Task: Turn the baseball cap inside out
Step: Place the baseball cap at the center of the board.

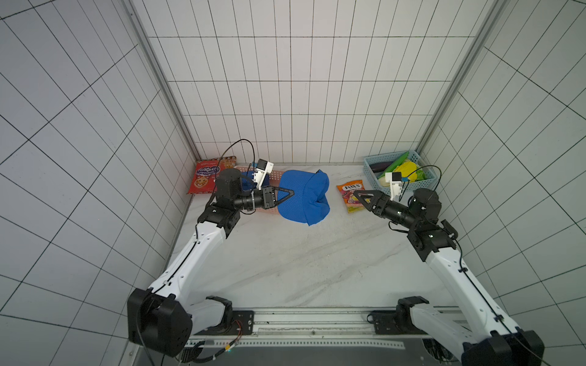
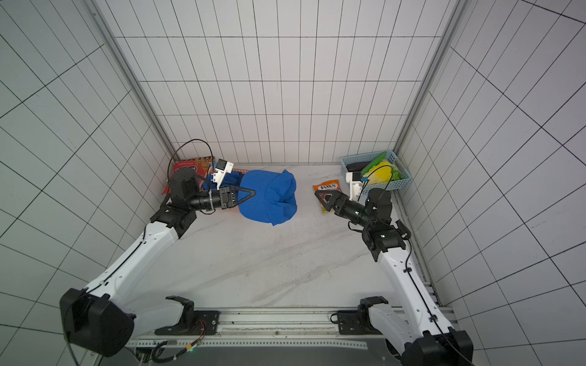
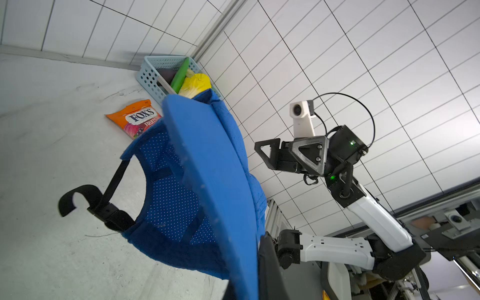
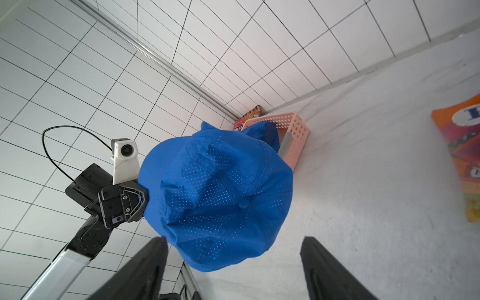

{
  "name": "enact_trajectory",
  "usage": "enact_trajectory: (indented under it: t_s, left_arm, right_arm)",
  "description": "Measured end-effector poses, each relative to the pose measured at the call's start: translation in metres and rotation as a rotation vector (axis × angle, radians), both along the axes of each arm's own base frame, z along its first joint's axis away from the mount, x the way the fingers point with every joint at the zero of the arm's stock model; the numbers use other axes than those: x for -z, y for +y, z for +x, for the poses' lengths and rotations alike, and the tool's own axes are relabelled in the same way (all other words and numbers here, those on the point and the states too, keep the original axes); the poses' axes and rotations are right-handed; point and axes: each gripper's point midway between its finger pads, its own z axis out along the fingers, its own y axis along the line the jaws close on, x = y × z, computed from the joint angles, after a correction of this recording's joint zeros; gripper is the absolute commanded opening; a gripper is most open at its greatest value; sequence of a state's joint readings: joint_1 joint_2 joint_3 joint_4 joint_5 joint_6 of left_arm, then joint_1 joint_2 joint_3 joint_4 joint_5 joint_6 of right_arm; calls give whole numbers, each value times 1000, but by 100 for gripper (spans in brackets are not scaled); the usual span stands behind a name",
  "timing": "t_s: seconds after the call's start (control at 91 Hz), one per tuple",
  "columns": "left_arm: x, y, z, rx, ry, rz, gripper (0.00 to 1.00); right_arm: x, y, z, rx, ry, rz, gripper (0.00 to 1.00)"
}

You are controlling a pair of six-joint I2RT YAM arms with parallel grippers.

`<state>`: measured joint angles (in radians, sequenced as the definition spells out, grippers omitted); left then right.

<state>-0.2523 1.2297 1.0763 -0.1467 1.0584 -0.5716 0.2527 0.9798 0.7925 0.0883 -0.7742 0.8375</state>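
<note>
1. In both top views one blue baseball cap (image 1: 301, 196) was held up above the table (image 1: 285, 260) by the left claw (image 1: 291, 192), whose jaws were clenched on the cap's edge; the crown bulged away from that claw, toward the right claw (image 1: 360, 196)
2. The right claw stood released and apart from the cap, with nothing between its jaws; one orange candy bag (image 1: 348, 187) lay on the table beneath its tips, and one blue basket (image 1: 369, 172) of toy vegetables sat behind it
3. Behind the left claw sat one pink basket (image 1: 279, 175) and one red snack bag (image 1: 203, 179); the count was two claws, two baskets, two bags and one cap
4. In the left wrist view the cap's one stiff brim (image 3: 207, 161) ran out from the left claw, the mesh inside of the crown lay open beside it, and one black strap (image 3: 104, 200) hung loose; beyond the cap the right claw (image 3: 275, 155) had its jaws spread and held nothing
5. In the right wrist view the right claw's two fingers (image 4: 145, 270) stood wide apart with the cap (image 4: 218, 181) ahead of them and not touching; one button (image 4: 243, 204) topped the crown, and the left claw (image 4: 144, 202) gripped the cap's far edge
</note>
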Motion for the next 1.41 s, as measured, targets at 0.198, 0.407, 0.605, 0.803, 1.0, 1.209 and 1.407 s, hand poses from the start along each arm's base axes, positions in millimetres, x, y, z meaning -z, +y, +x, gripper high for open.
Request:
enact_trajectory:
  t_s: [0.198, 0.407, 0.605, 0.803, 1.0, 1.209, 1.407]
  left_arm:
    - [-6, -3, -12, 82, -25, -13, 0]
    - [-12, -6, -17, 121, -14, -39, 0]
    - [-16, -6, -19, 134, -18, -51, 0]
    - [-20, -6, -19, 132, -26, -61, 0]
    - [-21, -5, -18, 114, -32, -69, 0]
    - [19, 0, -6, 0, 46, -32, 0]
    - [80, -7, 9, -174, 179, -22, 0]
  right_arm:
    - [26, 10, -10, -34, 139, 73, 96]
    - [35, 40, -27, -134, 200, 85, 91]
    - [45, 59, -27, -186, 246, 77, 65]
    - [47, 64, -26, -200, 259, 84, 36]
    - [39, 68, -27, -220, 231, 88, 0]
    - [14, 56, -12, -169, 120, 17, 0]
    - [-2, 46, 11, -123, 0, -128, 0]
